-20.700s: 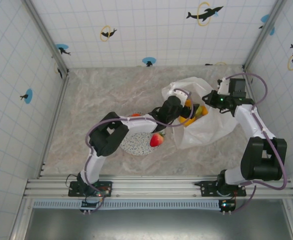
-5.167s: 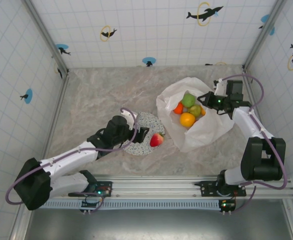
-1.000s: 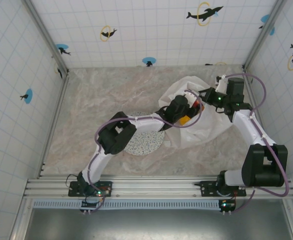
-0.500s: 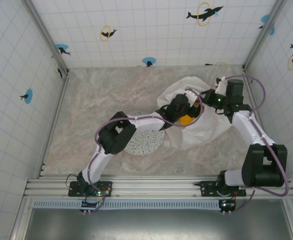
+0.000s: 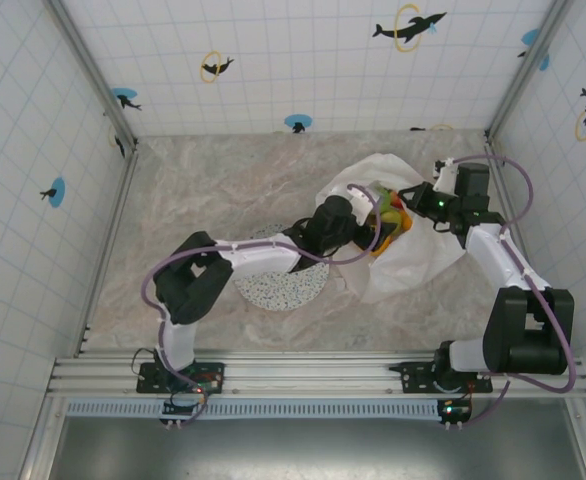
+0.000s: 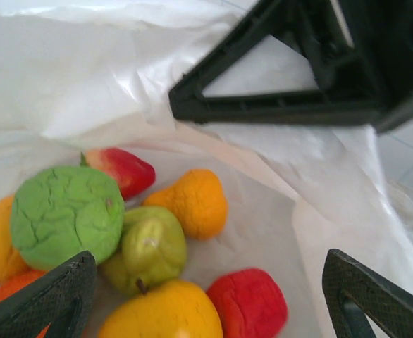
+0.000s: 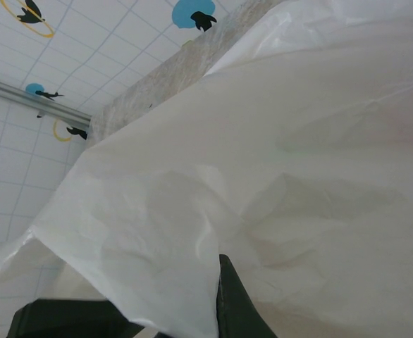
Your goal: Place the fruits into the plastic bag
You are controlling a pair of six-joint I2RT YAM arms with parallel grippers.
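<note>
Fruits (image 6: pixel 150 246) pile inside plastic bag (image 6: pixel 277 225) beneath spread left claw (image 6: pixel 206 296).

The plastic bag (image 5: pixel 418 260) lies on the table (image 5: pixel 193 190), right of centre, with the plate (image 5: pixel 273 288) just to its left and slightly nearer. The fruits (image 6: pixel 150 246) sit piled together inside the bag. The left gripper (image 5: pixel 371 220) hangs over the bag's mouth, above the fruits. The right gripper (image 5: pixel 411 198) is at the mouth's far right rim.
</note>
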